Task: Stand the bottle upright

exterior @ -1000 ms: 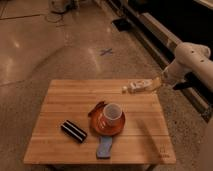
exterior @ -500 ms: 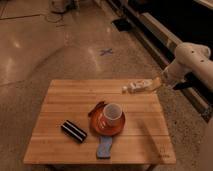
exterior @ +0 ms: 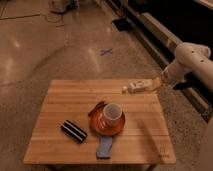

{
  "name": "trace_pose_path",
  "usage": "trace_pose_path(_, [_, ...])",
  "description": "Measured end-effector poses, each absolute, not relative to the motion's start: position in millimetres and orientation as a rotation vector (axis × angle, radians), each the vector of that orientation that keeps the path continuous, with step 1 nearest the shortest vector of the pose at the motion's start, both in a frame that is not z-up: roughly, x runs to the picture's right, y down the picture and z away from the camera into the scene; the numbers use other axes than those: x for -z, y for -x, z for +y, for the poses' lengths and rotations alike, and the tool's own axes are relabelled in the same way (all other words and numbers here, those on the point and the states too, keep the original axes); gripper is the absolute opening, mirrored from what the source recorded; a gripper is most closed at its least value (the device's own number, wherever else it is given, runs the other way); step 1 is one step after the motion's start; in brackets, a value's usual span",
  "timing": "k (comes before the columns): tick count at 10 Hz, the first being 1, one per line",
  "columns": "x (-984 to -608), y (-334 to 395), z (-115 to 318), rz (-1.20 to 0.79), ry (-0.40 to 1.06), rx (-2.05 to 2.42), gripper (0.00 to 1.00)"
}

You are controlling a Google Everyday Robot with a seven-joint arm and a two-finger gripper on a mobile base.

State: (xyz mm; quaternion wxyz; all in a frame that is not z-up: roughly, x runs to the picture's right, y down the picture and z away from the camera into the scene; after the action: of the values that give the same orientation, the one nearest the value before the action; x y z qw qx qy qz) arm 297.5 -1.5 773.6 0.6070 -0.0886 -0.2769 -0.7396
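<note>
A wooden table (exterior: 60, 100) fills the lower middle of the scene, on a shiny speckled floor; on its left near part lies a black box (exterior: 74, 131), set at a slant, well apart from everything else; right of the box, at the near edge, lies a flat blue piece (exterior: 105, 147), its far end reaching the rim of an orange plate (exterior: 98, 128); the plate sits at the table's middle, and a pale cup (exterior: 112, 115) stands upright on it, mouth open to the top; a dark reddish strip (exterior: 96, 107) leans across the plate's far-left rim, too blurred to name; far beyond the table a blue cross (exterior: 106, 51) is marked on the floor; right of the cup and farther back, near the table's far-right corner, is the bottle (exterior: 138, 86), lying on its side, white cap pointing left and slightly near, label facing up; whether it rests on the wood or hangs just above cannot be told; its right end, the base, points toward the gripper (exterior: 156, 83), which sits just right of it at the table's far-right edge, in line with the bottle's length; whether the gripper is clamped on the bottle or open cannot be told; from the gripper the white arm (exterior: 192, 57) rises to the right and leaves at the right border.
</note>
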Motion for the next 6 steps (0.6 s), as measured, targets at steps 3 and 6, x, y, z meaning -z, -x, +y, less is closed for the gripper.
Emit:
trace_pose_path(3, [-774.4, -297.4, -0.7, -0.642, 0.205, 1.709, 0.80])
trace_pose_path(6, [-774.2, -298.4, -0.4, -0.641, 0.206, 1.709, 0.80])
